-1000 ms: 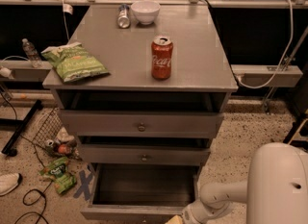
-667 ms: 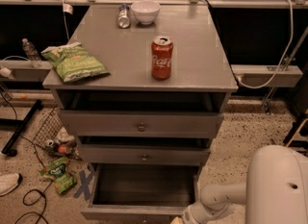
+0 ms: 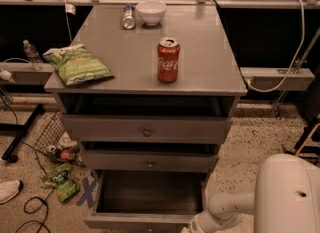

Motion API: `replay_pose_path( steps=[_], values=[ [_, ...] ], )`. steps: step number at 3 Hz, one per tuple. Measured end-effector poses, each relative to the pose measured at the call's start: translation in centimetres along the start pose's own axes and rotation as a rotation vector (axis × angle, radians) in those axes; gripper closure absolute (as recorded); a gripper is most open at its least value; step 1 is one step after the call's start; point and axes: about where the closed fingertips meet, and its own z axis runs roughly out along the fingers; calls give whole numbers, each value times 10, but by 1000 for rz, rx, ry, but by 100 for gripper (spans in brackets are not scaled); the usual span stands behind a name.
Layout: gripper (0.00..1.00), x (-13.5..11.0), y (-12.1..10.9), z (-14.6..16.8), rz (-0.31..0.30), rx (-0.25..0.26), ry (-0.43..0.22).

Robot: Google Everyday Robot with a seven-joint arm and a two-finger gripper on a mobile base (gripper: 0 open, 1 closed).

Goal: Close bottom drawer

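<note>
The cabinet (image 3: 120, 52) is grey painted wood with a flat, smooth, faintly glossy top. On that top stand a red cylindrical cola can (image 3: 168, 60) toward the front, a round white bowl (image 3: 151, 12) at the back edge, a small silver can (image 3: 128, 17) lying on its side just beside the bowl, and a crinkled green chip bag (image 3: 77, 65) at the left edge.

The bottom drawer (image 3: 150, 197) is the lowest in the cabinet and is pulled far out over the speckled floor (image 3: 260, 137), showing a dark boxy interior. The middle drawer (image 3: 150, 161) and the top drawer (image 3: 145, 127) above it sit slightly out, each plain-fronted with a small round knob.

The smooth white arm (image 3: 235, 206) reaches in low from the cabinet's right, bent toward the bottom drawer's right front corner. The gripper (image 3: 194, 226) is by that corner at the picture's lower edge, mostly cut off; whether it is spread or closed I cannot tell.
</note>
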Motion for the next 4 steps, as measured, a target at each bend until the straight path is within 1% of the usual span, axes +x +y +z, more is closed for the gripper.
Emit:
replay_pose_path(
  steps=[1,2,4],
  values=[
    [100,1,1,2,0,-2,3],
    [100,1,1,2,0,-2,3],
    [100,-17,-20,17,-16,25,-13]
  ],
)
